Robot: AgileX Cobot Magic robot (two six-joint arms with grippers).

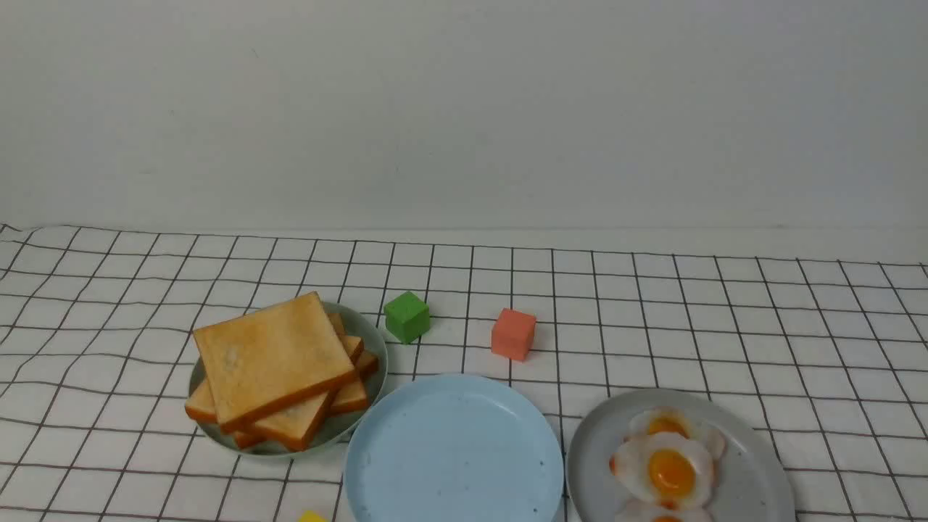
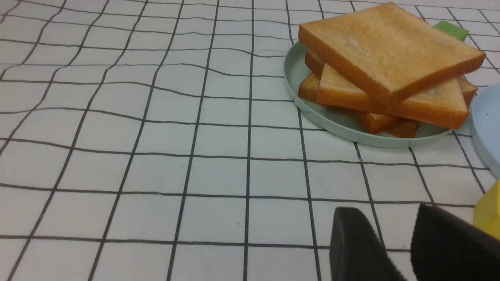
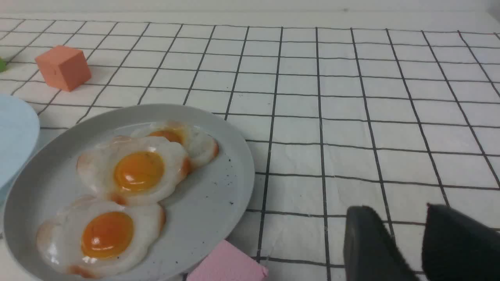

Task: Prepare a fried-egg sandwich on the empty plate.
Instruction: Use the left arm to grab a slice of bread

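1. Light-blue plate: bare, at the near edge of the table, between the pale green plate on the robot's left and the grey plate on its right. No sandwich is assembled.
2. Toast slices: stacked askew on the pale green plate.
3. Fried eggs: three, overlapping, on the grey plate.
4. Green cube and orange cube: apart, behind the light-blue plate.
5. Left hand: low over the table near the toast, fingers parted, grasping nothing.
6. Right hand: beside the grey plate, fingers parted, likewise unladen.
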